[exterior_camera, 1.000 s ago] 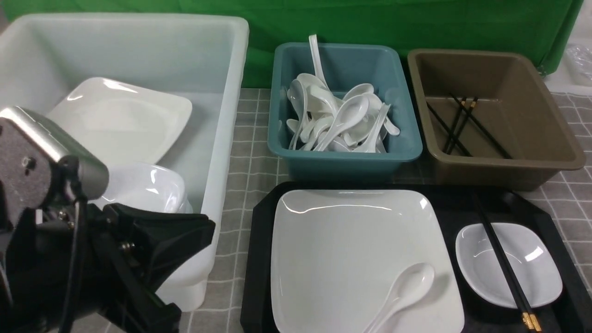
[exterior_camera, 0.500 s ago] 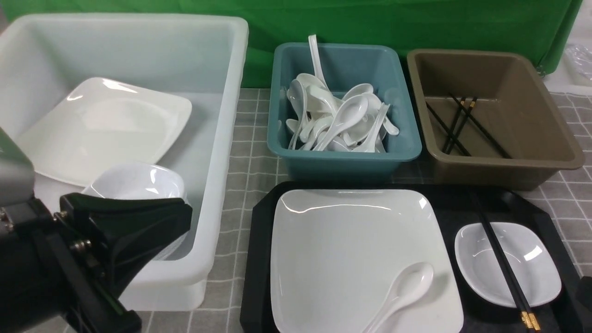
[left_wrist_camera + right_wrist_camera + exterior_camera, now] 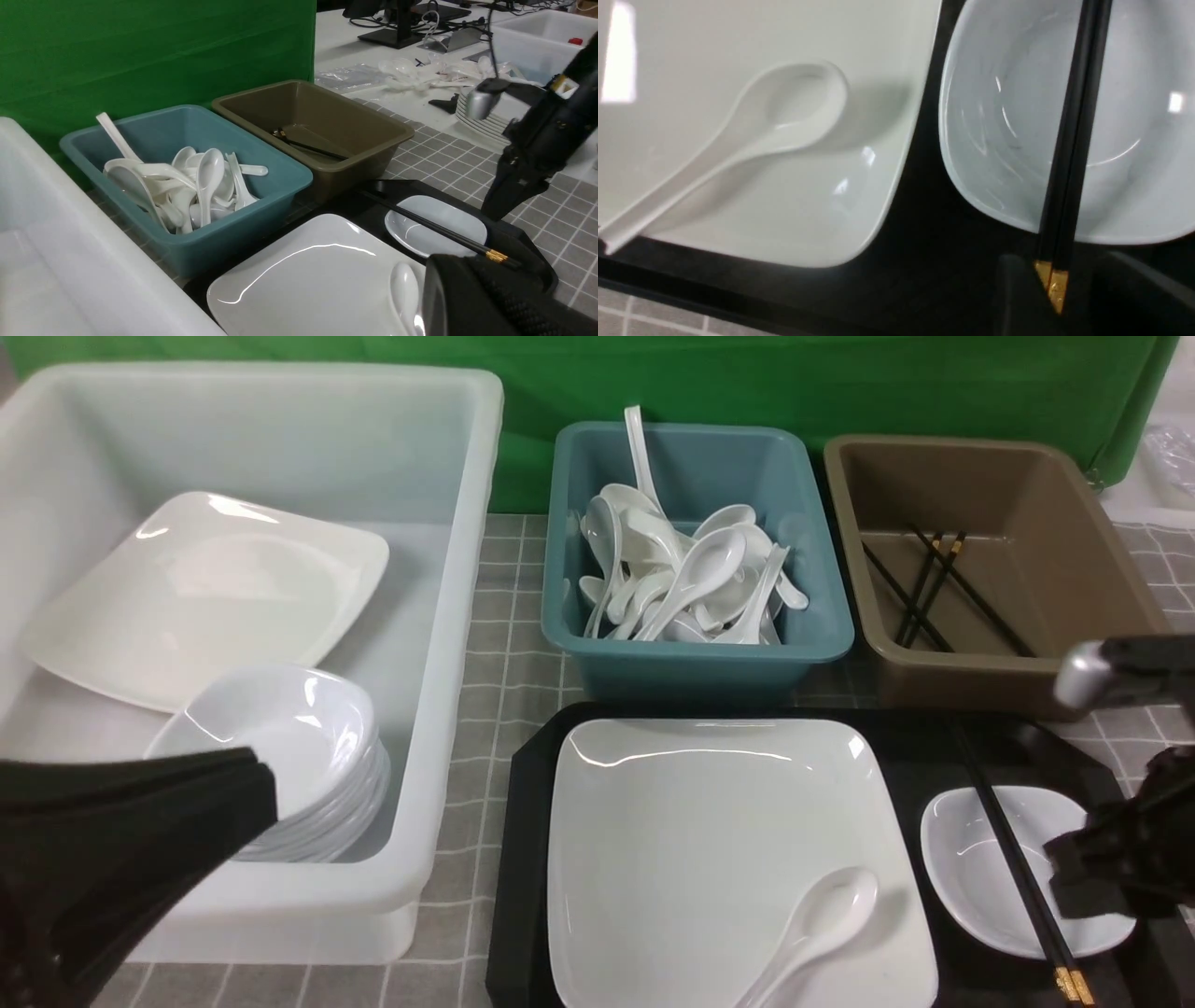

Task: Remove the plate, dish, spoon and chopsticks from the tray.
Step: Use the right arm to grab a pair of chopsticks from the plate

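The black tray (image 3: 521, 882) carries the large white plate (image 3: 719, 831), with the white spoon (image 3: 826, 910) lying at its near right corner. To its right sits the small dish (image 3: 980, 887), and the black chopsticks (image 3: 1004, 854) lie across it. My right gripper (image 3: 1074, 873) hovers low over the dish's right side. In the right wrist view this gripper (image 3: 1069, 298) is open, its fingers (image 3: 1017, 303) either side of the chopsticks' (image 3: 1069, 140) gold ends. My left gripper (image 3: 266, 789) is shut and empty, near the white tub's front.
A white tub (image 3: 457, 569) at the left holds a square plate and a stack of small dishes. Behind the tray stand a teal tub (image 3: 695, 663) full of spoons and a brown tub (image 3: 980, 686) with several chopsticks. The table has a grey checked cloth.
My left arm has moved up a little and to the left, uncovering the stacked dishes in the white tub. My right gripper has come in from the right over the dish.
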You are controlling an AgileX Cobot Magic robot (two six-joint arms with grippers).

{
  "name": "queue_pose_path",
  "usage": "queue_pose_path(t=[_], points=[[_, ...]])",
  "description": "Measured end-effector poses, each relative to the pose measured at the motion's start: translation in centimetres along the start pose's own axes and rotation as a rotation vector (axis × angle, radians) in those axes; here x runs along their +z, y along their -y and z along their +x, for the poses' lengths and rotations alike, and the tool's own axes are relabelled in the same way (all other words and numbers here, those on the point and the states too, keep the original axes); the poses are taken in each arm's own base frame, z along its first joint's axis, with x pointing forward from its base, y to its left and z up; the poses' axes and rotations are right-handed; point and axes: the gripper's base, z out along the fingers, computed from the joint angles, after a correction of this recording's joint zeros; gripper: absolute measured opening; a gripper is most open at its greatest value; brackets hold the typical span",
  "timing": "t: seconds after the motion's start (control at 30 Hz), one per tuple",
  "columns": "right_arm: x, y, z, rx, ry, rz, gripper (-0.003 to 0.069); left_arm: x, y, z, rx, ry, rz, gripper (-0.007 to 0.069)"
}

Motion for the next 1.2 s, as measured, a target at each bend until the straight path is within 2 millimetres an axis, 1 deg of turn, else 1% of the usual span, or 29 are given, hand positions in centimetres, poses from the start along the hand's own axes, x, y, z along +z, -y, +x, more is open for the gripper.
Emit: queue_pose_path(t=[0.03, 0.1, 0.13, 0.37, 0.6, 0.67, 0.7, 0.77, 0.8, 0.83, 0.87, 0.93, 1.1, 1.2], points=[[0.8, 0.1, -0.2, 0.006, -0.027, 0.003, 0.0325, -0.1, 0.1, 0.1, 0.001, -0.005, 0.004, 0.0008], [1.9, 0.3, -0.6, 0.011, -0.052, 0.008, 0.0372, -0.3, 0.1, 0.2, 0.002, -0.011, 0.008, 0.0008], [2.9, 0.5, -1.1, 0.016, -0.056, 0.013, 0.0395, -0.4, 0.1, 0.2, 0.002, -0.012, 0.010, 0.0008], [5.5, 1.2, -2.1, 0.040, -0.056, 0.050, 0.0392, -0.4, 0.2, 0.2, 0.003, -0.015, 0.011, 0.0008], [7.0, 1.7, -2.7, 0.052, -0.069, 0.083, 0.0389, -0.4, 0.2, 0.2, 0.003, -0.019, 0.012, 0.0008], [7.5, 1.8, -2.7, 0.047, -0.088, 0.084, 0.0373, -0.4, 0.2, 0.3, 0.003, -0.021, 0.013, 0.0008], [7.8, 1.8, -2.7, 0.040, -0.094, 0.085, 0.0349, -0.4, 0.2, 0.3, 0.003, -0.022, 0.013, 0.0008], [7.9, 1.9, -2.7, 0.030, -0.096, 0.085, 0.0300, -0.4, 0.2, 0.3, 0.003, -0.022, 0.013, 0.0008], [7.9, 1.9, -2.7, 0.023, -0.095, 0.085, 0.0245, -0.4, 0.2, 0.3, 0.003, -0.022, 0.013, 0.0008], [7.9, 1.9, -2.7, 0.018, -0.095, 0.085, 0.0213, -0.4, 0.2, 0.3, 0.003, -0.023, 0.014, 0.0008], [8.0, 1.9, -2.7, 0.003, -0.095, 0.084, 0.0165, -0.4, 0.2, 0.3, 0.003, -0.024, 0.014, 0.0008], [7.9, 1.9, -2.7, -0.017, -0.093, 0.083, 0.0134, -0.4, 0.2, 0.3, 0.004, -0.026, 0.015, 0.0008], [6.6, 1.7, -2.5, -0.054, -0.077, 0.081, 0.0136, -0.4, 0.2, 0.3, 0.011, -0.026, 0.015, 0.0008], [4.5, 0.7, -1.9, -0.124, -0.075, 0.073, 0.0136, -0.4, 0.2, 0.2, 0.020, -0.017, 0.012, 0.0008]])
